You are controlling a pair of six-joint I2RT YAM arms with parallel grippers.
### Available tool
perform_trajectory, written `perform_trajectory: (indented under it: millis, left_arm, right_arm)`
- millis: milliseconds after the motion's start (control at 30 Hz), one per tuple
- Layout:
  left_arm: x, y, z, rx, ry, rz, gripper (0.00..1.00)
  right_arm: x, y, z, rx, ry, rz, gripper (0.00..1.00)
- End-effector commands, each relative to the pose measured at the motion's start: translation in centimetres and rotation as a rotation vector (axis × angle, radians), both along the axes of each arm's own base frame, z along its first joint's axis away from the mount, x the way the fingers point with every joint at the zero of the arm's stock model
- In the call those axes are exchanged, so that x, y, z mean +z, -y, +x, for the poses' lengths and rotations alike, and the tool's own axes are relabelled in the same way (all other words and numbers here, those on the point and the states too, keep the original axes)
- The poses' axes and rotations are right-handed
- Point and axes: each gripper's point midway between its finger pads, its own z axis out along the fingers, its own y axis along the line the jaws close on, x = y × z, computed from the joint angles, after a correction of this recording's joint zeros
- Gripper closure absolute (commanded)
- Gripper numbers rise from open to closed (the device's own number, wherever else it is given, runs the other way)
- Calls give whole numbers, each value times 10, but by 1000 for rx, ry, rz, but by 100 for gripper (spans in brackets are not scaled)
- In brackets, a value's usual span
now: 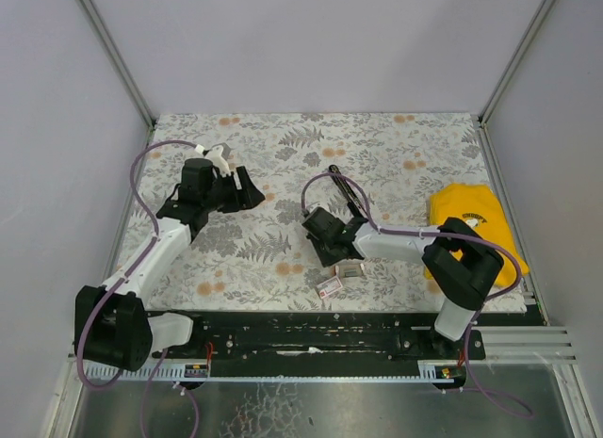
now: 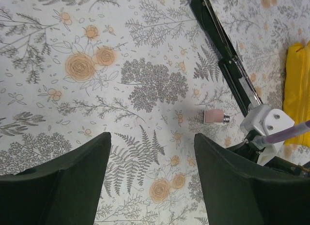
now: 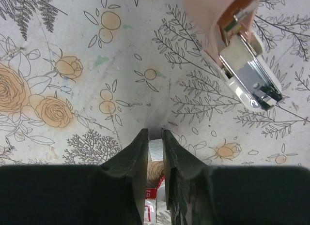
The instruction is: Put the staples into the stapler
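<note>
The black stapler (image 1: 347, 193) lies opened out flat on the flowered mat, its metal rail (image 2: 237, 75) showing. My right gripper (image 3: 155, 135) is shut on a short silvery strip of staples (image 3: 156, 150), held just above the mat. In the top view this gripper (image 1: 317, 227) sits at the stapler's near end. My left gripper (image 2: 152, 138) is open and hovers over bare mat, well left of the stapler (image 2: 220, 41). In the top view the left gripper (image 1: 250, 188) points right, with nothing between its fingers.
A small pink stapler, opened with its metal rail showing, lies near the black one, seen close up in the right wrist view (image 3: 232, 36). Two small staple boxes (image 1: 350, 268) (image 1: 330, 287) lie near the front edge. A yellow cloth (image 1: 476, 221) sits at the right.
</note>
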Motion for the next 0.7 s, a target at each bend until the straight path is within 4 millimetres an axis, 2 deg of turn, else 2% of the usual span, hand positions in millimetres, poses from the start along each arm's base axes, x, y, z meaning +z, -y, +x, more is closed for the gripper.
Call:
perform_trajectory:
  millis: [0,133,267,400,567,667]
  left_arm:
    - [7,18,2,-98,15,-26,32]
    - [7,36,5,-151,1,-36,32]
    - [12,58,11,-213,-2,-47,33]
    - [12,89,11,-342,-32,-99,33]
    - [-12,126,4,-482,-122,-154,34]
    - [-26,140,2,-513,-164,-163,34]
  right_arm:
    - [24,4,6,-12,65,19,77]
    - [43,9,16,-35,105,61,78]
    - [47,24,28,-101,104,110,78]
    - [54,35,38,-155,111,196,78]
    - [63,52,51,-203,122,262,78]
    - [68,60,56,-217,134,275,78]
